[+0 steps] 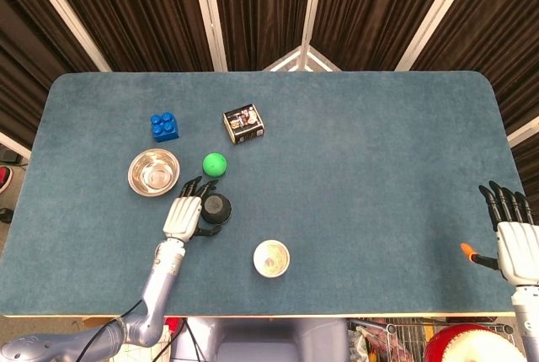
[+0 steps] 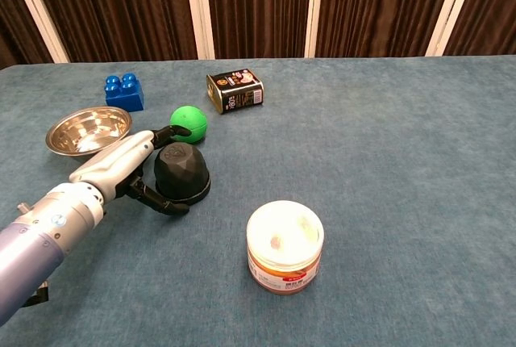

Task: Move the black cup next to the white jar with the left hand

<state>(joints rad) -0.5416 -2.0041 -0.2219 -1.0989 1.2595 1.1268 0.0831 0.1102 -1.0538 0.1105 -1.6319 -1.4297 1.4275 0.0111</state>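
**Staged robot lab, not a home**

You're at a test bench: a table [image 1: 354,168] covered in blue felt, dark brown curtains [image 1: 261,8] with white poles hung all round beyond your hands as a backdrop. Props are an unrelated mix: toy blue brick [image 1: 165,125], green ball [image 1: 215,163], steel bowl [image 1: 154,172], small tin [image 1: 243,124], all past your left hand [image 1: 181,218]. Loose cable runs below the table edge by your left arm.

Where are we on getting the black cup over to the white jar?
Nothing is done yet: the black cup sits upside down near the green ball, apart from the white jar. In hand: the left hand curls around the cup, contact unclear. Left: grip, carry, set down beside the jar.
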